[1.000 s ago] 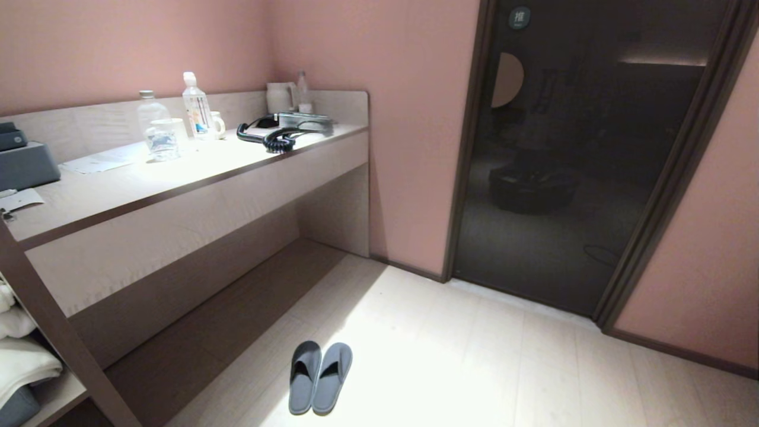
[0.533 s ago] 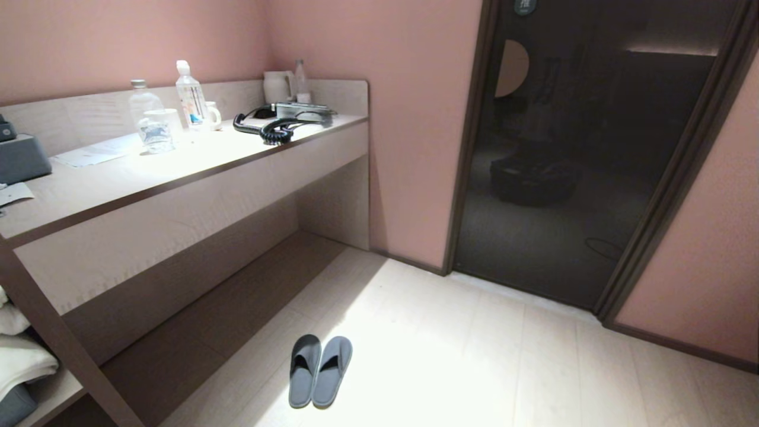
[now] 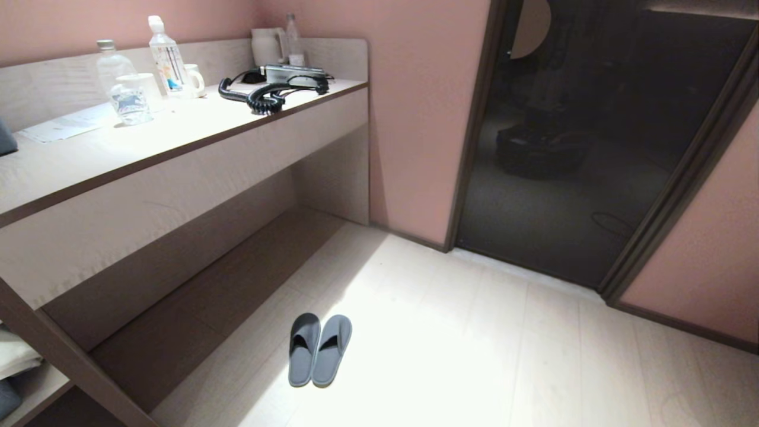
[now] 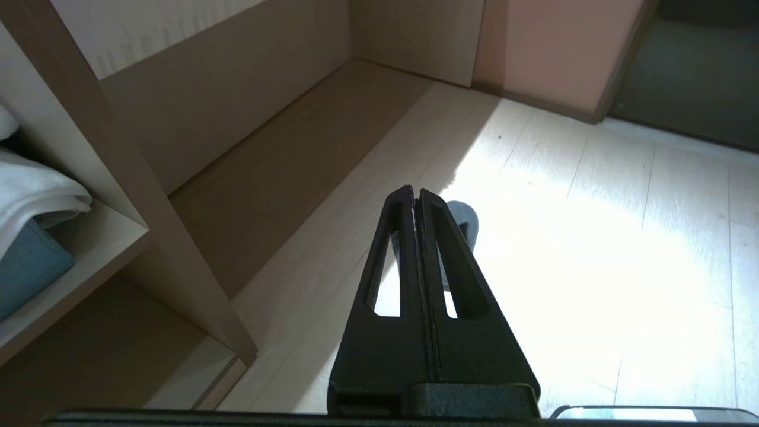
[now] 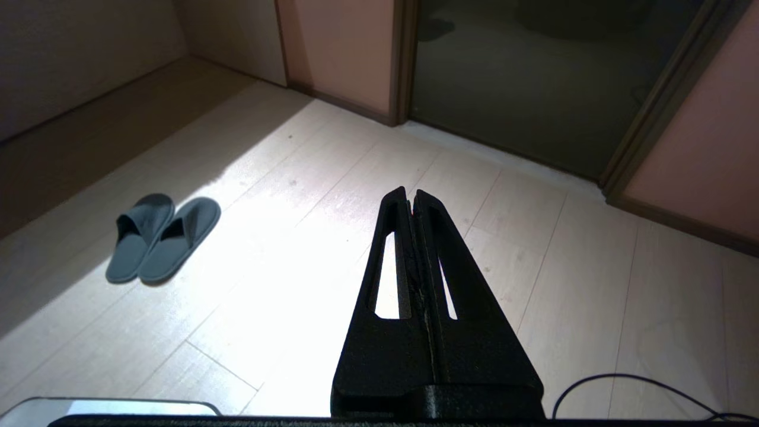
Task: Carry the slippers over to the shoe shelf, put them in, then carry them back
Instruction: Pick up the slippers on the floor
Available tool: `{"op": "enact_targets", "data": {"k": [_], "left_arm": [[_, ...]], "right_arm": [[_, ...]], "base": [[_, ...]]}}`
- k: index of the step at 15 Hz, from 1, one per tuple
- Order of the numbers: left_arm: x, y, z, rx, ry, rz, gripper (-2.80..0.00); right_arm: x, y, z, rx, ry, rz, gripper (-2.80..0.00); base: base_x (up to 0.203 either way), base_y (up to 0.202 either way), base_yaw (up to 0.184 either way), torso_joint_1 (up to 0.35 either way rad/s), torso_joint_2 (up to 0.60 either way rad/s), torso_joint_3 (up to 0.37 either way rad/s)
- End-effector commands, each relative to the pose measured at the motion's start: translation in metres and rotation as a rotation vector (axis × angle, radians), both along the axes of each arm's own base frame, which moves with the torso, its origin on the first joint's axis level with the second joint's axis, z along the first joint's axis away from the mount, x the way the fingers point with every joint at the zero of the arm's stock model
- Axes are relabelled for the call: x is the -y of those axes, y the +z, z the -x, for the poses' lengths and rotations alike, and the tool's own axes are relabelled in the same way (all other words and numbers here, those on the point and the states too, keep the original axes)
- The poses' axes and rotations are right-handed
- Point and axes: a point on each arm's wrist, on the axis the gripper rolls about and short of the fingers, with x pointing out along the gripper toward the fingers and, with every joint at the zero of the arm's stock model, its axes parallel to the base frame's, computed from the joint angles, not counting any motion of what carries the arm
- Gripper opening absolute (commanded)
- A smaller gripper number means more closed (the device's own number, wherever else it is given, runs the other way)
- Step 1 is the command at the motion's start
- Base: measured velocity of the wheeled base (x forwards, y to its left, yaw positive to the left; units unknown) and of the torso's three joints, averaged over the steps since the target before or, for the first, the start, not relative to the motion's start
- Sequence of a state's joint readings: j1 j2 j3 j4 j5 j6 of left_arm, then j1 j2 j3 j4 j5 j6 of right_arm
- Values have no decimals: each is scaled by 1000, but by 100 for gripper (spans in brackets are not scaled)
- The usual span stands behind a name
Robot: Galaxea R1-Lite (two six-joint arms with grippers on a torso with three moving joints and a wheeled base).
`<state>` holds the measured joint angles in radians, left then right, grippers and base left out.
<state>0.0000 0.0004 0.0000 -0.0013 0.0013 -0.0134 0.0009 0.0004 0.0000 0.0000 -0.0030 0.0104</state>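
- Looking down from my head camera at the slippers (image 3: 319,350): grey-blue pair, side by side and touching along their inner edges, toes pointing away from me, flat on the pale wood floor (image 3: 474,356) in a bright patch of light.
- Slippers sit just off the open end of the low recess under the desk counter (image 3: 178,127); nothing holds them.
- My left gripper (image 4: 417,194): fingers pressed together, empty, hanging above the floor. One slipper toe peeks out behind the fingertips in the left wrist view; not touching it.
- My right gripper (image 5: 411,193): fingers also pressed together, empty, above bare floorboards, well apart from the slippers, which lie off to my left side.
- Neither arm shows in the head view.
- Counter holds two water bottles (image 3: 166,56), a white mug (image 3: 194,80), a black coiled cord (image 3: 261,101) and a sheet of paper (image 3: 65,126).
- Dark glass door (image 3: 593,136) fills the far right; pink wall (image 3: 421,118) between it and the counter.
- Slanted brown post (image 4: 118,172) beside me on the left, with folded white towels (image 4: 35,196) on a shelf board behind it.
- Thin black cable (image 5: 640,385) trails on the floor by my right wrist.
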Motion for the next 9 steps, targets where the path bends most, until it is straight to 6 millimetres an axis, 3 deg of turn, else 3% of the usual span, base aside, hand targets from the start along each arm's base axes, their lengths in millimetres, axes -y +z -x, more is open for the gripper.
{"op": "enact_targets", "data": {"k": [1, 9], "left_arm": [[0, 0, 0, -1, 0, 0, -280], [0, 0, 0, -1, 0, 0, -280]], "right_arm": [[0, 0, 0, 0, 1, 0, -280], [0, 0, 0, -1, 1, 0, -280]], "base": [[0, 0, 0, 6, 2, -193], [0, 0, 0, 4, 3, -197]]}}
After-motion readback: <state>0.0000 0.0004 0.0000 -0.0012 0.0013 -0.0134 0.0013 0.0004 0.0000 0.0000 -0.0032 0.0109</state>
